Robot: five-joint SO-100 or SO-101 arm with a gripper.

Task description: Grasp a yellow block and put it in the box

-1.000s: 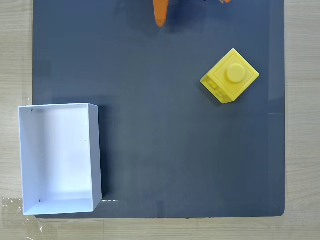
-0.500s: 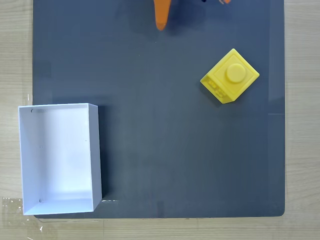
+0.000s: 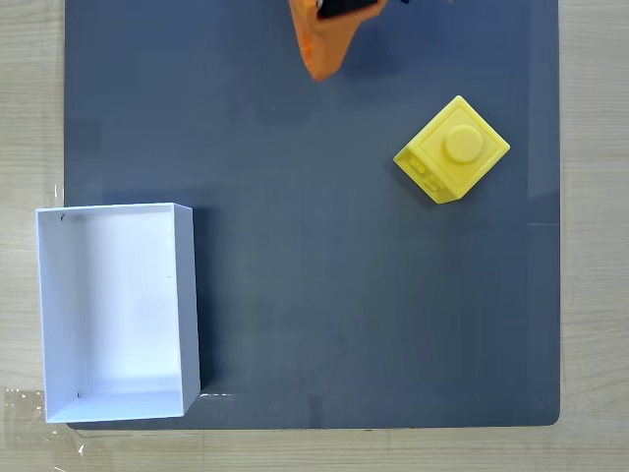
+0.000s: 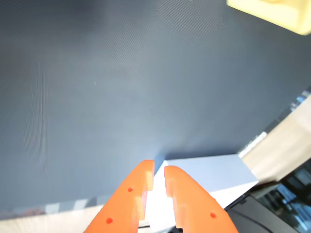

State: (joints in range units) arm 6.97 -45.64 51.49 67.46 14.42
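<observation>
Fixed view: the yellow block (image 3: 451,149) sits on the dark grey mat (image 3: 324,295), stud up, turned diagonally, toward the upper right of the picture. It rests free, with nothing touching it. The white box (image 3: 187,305) stands at the lower left, partly over the mat's edge, open-topped, with nothing inside. Block and box are well apart.

The orange gripper (image 3: 319,67) enters from the top edge, left of the block and apart from it. From here I see one tapered orange tip and some dark housing behind it.

Wrist view: the gripper (image 4: 159,170) has its two orange fingers nearly together, only a thin slit between the tips, nothing held. A corner of the block (image 4: 272,12) shows pale at the top right of the picture; the box (image 4: 214,174) lies beyond the fingertips.

Progress, as I judge it: nothing of the task is done. The block is not grasped and the box holds nothing. Left to do: open the jaws, bring them over the block, close on it, lift, carry across the mat, release into the box. The diagonal set of the block may call for a wrist turn to meet flat faces.
</observation>
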